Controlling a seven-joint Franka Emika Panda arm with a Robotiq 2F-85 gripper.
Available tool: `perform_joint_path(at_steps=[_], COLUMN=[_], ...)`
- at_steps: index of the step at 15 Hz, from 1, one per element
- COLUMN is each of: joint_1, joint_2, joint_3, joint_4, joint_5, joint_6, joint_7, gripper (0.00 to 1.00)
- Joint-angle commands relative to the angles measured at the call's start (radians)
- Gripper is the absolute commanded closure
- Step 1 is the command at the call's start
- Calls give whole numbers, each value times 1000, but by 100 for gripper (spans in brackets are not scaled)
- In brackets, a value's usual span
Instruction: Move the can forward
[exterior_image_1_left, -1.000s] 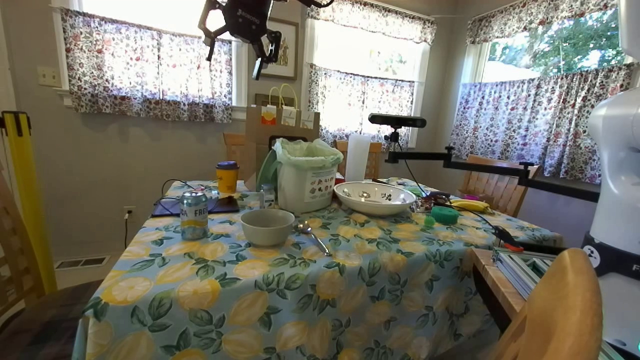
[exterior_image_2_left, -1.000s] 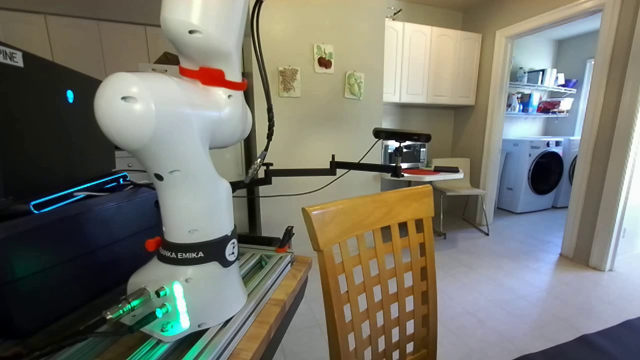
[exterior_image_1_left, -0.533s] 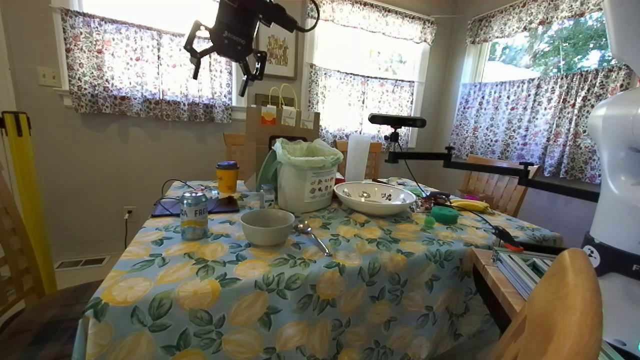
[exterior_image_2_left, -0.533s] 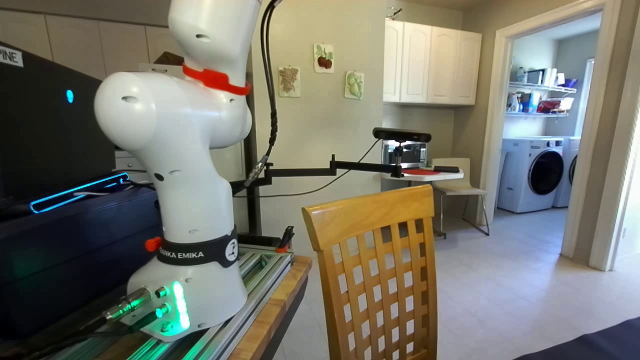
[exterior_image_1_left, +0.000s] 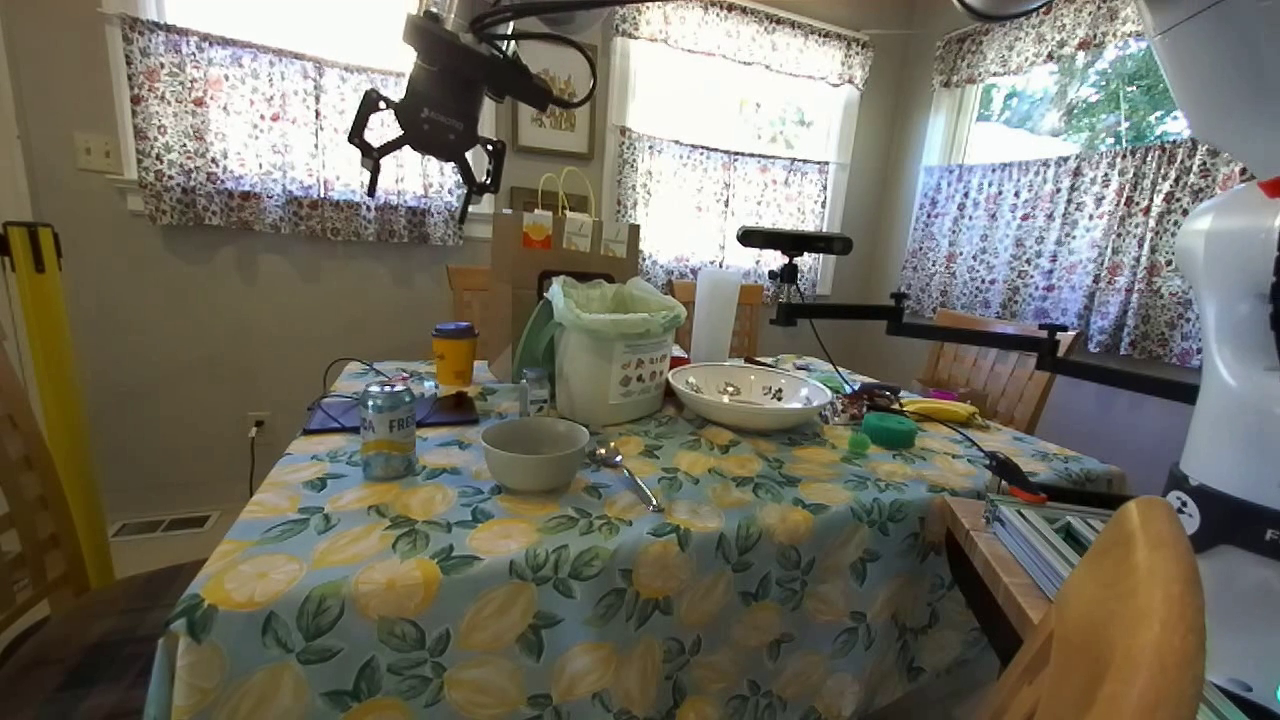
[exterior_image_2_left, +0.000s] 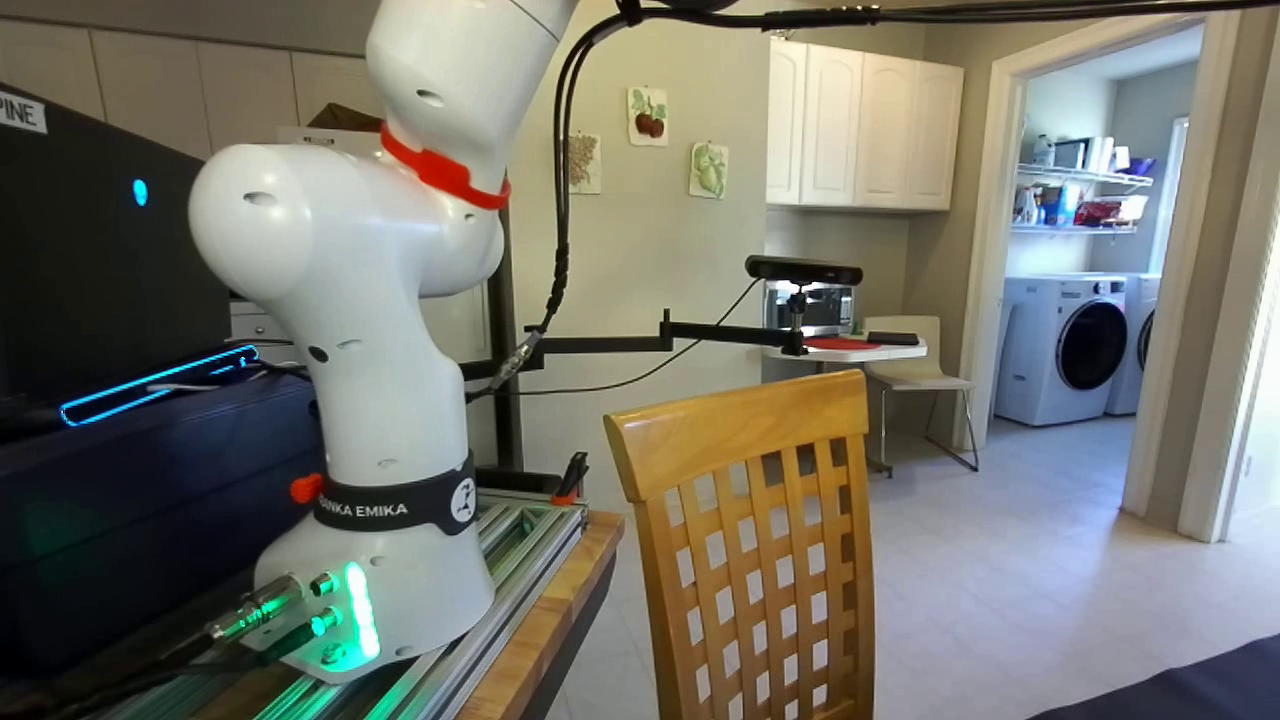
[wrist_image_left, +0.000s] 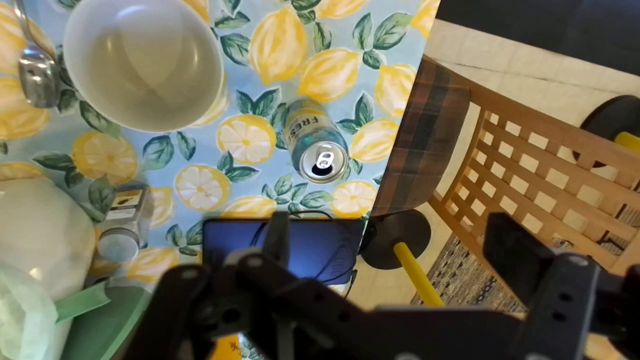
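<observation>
The can (exterior_image_1_left: 388, 432) is a silver and teal drink can with a label. It stands upright on the lemon-print tablecloth (exterior_image_1_left: 500, 590) in an exterior view, left of the grey bowl (exterior_image_1_left: 535, 470). In the wrist view the can (wrist_image_left: 317, 137) shows its opened top and pull tab, close to the table edge. My gripper (exterior_image_1_left: 418, 200) is open and empty, high above the table and well above the can. In the wrist view the gripper's spread fingers (wrist_image_left: 388, 225) have nothing between them.
A dark blue tablet or laptop (exterior_image_1_left: 340, 414) with cables lies behind the can. A spoon (exterior_image_1_left: 632, 480) lies right of the bowl. A small jar (exterior_image_1_left: 534, 393), a yellow cup (exterior_image_1_left: 455, 355), a lined white bin (exterior_image_1_left: 612, 375) and a wide white bowl (exterior_image_1_left: 750, 405) stand further back.
My gripper has moved down and to the left in an exterior view, staying open, toward the space above the can. The arm leans further out. The can and bowl have not moved.
</observation>
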Motion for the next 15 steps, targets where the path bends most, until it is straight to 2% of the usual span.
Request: perform_joint_path(at_steps=[1, 7, 15], joint_1=[2, -5, -26], joint_2=[132, 246, 376], joint_3=[-28, -34, -51], joint_4=[171, 293, 450], joint_5=[0, 6, 5], joint_6=[-78, -167, -227], joint_7=[48, 80, 139], gripper=[0, 0, 0])
